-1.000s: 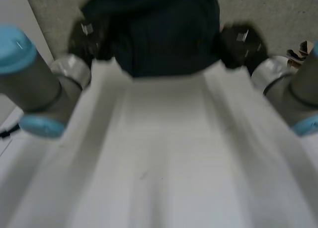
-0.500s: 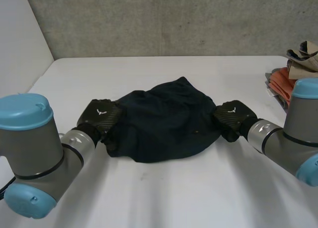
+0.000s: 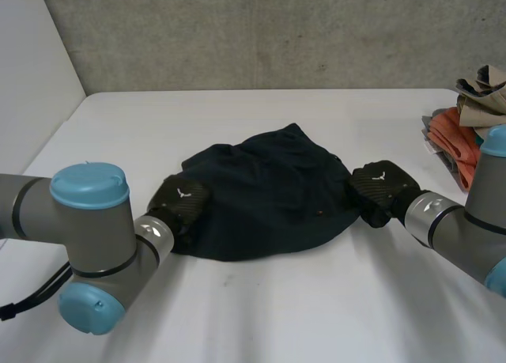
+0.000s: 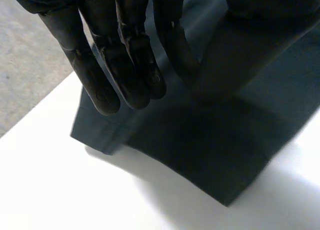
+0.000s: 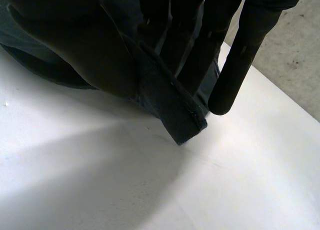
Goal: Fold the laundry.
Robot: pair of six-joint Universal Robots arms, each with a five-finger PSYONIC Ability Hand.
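The left hand point(image 4: 125, 59) pinches the left edge of the crumpled dark navy cloth garment point(image 3: 265, 193) between straight fingers and thumb; the right hand point(image 5: 250, 49) clamps a hem at its right edge the same way. The garment lies bunched at the middle of the white table point(image 3: 261, 315). Best to draw both hands apart evenly and low, since an uneven pull would likely skew it, and flatten before folding. Stay clear of the pile of orange and beige clothes point(image 3: 462, 118) at the far right.
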